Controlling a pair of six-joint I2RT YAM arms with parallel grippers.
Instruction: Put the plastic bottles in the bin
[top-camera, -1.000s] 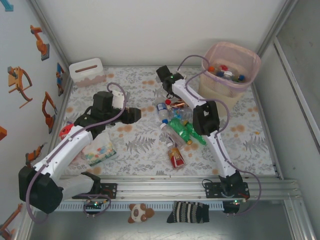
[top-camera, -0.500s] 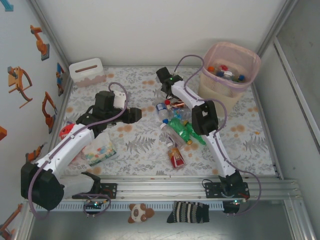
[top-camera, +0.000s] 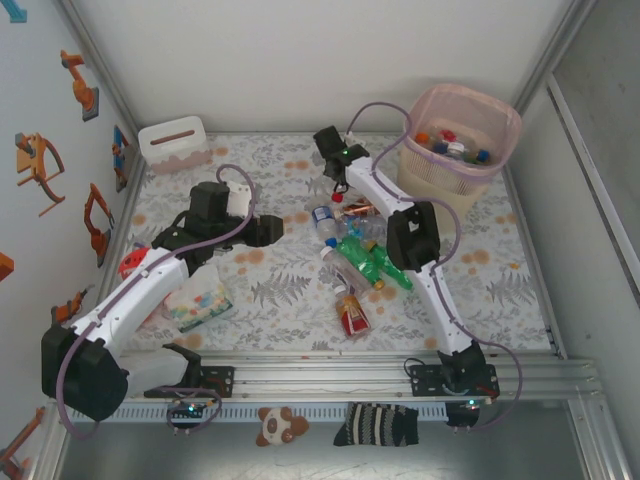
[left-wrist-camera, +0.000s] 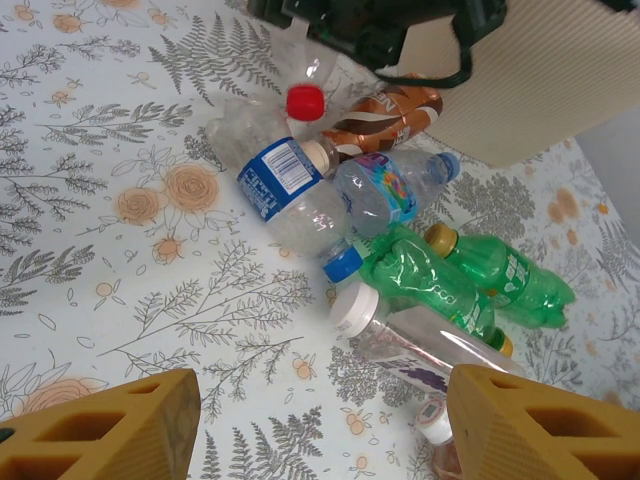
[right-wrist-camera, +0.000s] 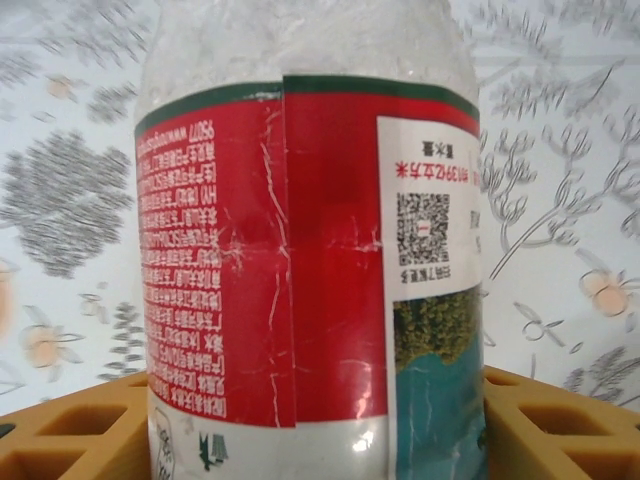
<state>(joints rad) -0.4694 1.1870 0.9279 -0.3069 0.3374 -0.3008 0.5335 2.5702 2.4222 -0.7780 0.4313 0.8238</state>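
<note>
A pile of plastic bottles lies mid-table, clear and green ones, and a red-labelled one lies nearer the front. The bin stands at the back right with several bottles inside. My right gripper is at the pile's far end, shut on a clear bottle with a red label held between its yellow fingers. My left gripper hovers open left of the pile, nothing between its fingers. Ahead of it lie a blue-labelled bottle, green bottles and a white-capped one.
A small white box with a slot stands at the back left. A clear packet with coloured dots lies under the left arm. A toy bear and a striped sock lie beyond the front rail. Walls close in on three sides.
The right gripper's fingers have closed in on the red-labelled bottle and its wrist has shifted slightly toward the back. The left arm has stayed put.
</note>
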